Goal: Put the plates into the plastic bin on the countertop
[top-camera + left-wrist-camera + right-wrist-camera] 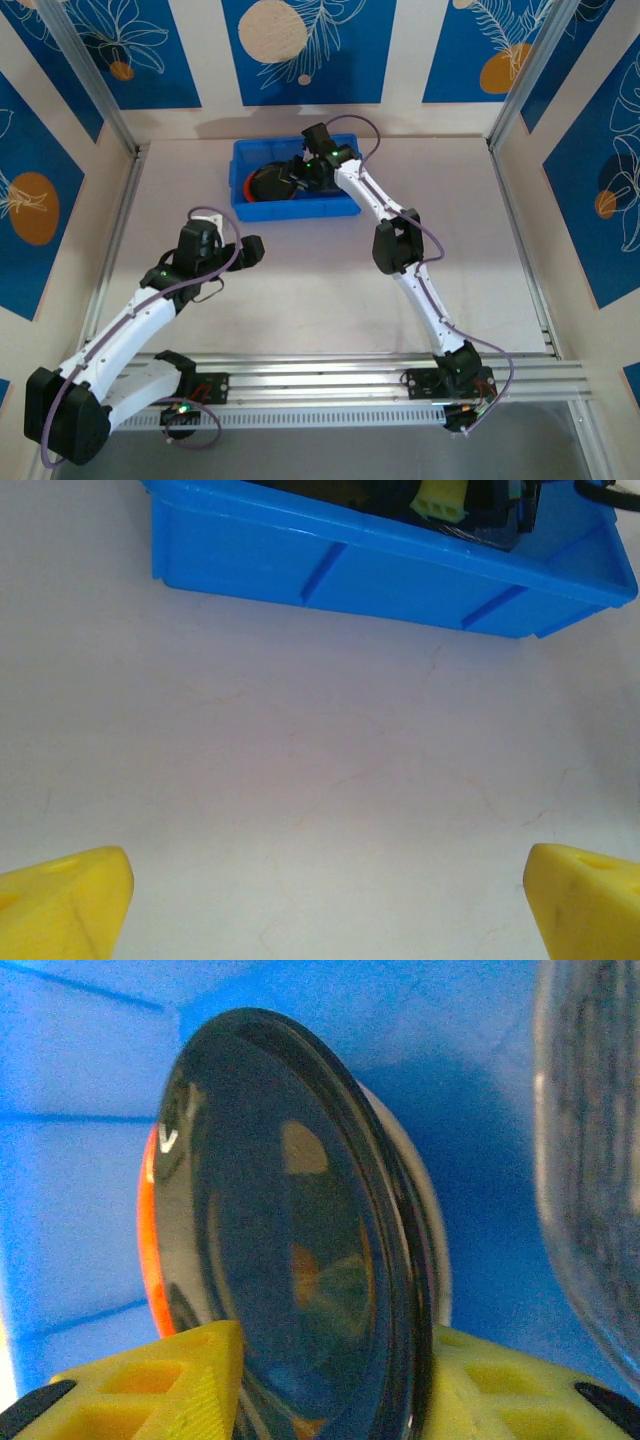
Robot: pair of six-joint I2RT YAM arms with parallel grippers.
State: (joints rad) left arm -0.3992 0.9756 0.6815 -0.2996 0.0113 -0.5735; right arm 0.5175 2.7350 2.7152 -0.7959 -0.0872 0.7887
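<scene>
The blue plastic bin stands at the back of the countertop. In it leans a stack of plates: a glossy black plate in front, an orange plate and a cream one behind it. A smoky translucent plate is at the right edge. My right gripper reaches into the bin, its yellow fingers standing apart on either side of the black plate's lower edge. My left gripper hangs wide open over bare countertop, short of the bin's near wall, holding nothing.
Blue-patterned panels and metal frame posts close in the work surface at the back and both sides. An aluminium rail runs along the near edge, carrying both arm bases. Bare countertop lies between the left gripper and the bin.
</scene>
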